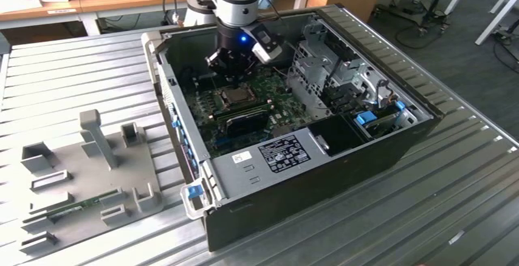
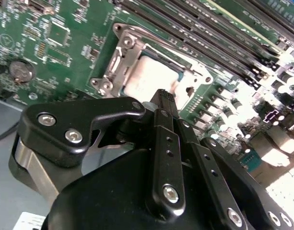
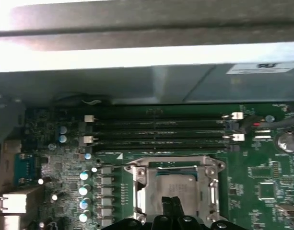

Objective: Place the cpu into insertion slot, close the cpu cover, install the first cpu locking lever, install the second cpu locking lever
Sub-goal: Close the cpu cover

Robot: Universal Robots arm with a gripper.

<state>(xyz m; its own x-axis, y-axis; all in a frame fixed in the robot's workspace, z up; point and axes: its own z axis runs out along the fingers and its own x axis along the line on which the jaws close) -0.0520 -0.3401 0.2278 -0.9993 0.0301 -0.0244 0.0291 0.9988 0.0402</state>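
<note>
One gripper [image 1: 233,78] hangs inside the open computer case [image 1: 324,175], right above the socket on the green board [image 1: 271,111]. In both wrist views its fingertips are pressed together with nothing visible between them, and the closed tips [image 3: 173,205] sit just over the near edge of the cpu [image 3: 178,184]. I cannot tell whether they touch it.

The cpu lies flat in its socket, grey top up. The socket sits in the middle part of the board, between the long memory slots [image 3: 156,129] and a row of small capacitors [image 3: 84,189]. The cpu cover [image 3: 139,189] appears to be folded down around the chip, with the metal top showing through its window. In the second wrist view the same frame [image 2: 119,62] runs along the edge of the chip [image 2: 151,76]. Whether either locking lever is hooked is not clear.

The likely trouble is pressure in the wrong place. Closed tips pushing on the chip rather than the frame could scrape its top or tilt it on the pins beneath. A springy lever not fully caught could also snap back and lift the cover.
</note>
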